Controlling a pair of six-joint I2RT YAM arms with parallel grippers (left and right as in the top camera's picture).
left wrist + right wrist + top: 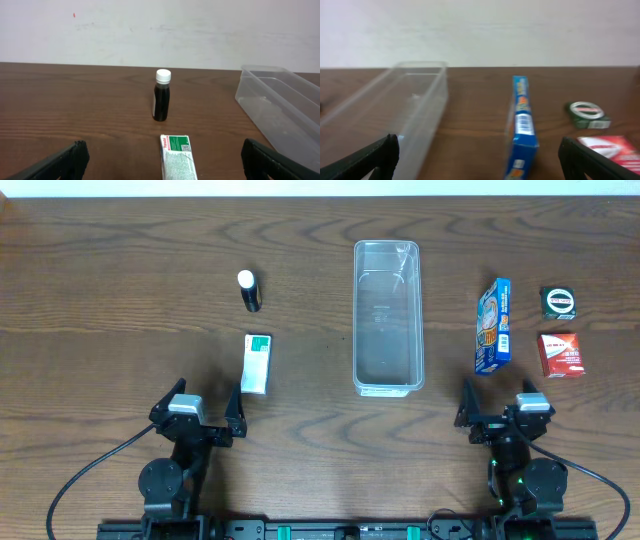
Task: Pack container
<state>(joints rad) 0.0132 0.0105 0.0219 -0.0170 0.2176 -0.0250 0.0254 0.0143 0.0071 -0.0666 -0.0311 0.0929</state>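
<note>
Claws on the left gripper [200,412] and right gripper [498,416] stand apart, empty. Packing looks unstarted: the bare container [388,244] lies mid-table, at the left gripper's two o'clock. Likely next is the right gripper's reach to the dark green pack.

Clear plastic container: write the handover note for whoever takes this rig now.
Left gripper: open, empty, near the white-and-green box.
Right gripper: open, empty, near the blue carton.
Clear rectangular plastic container: table centre, nothing inside.
Left of it: small dark bottle with white cap, upright; the white-and-green box, flat.
Right of it: the blue carton on its edge, a dark green pack, a red box.
Done: nothing packed.
Left: all five items.
</note>
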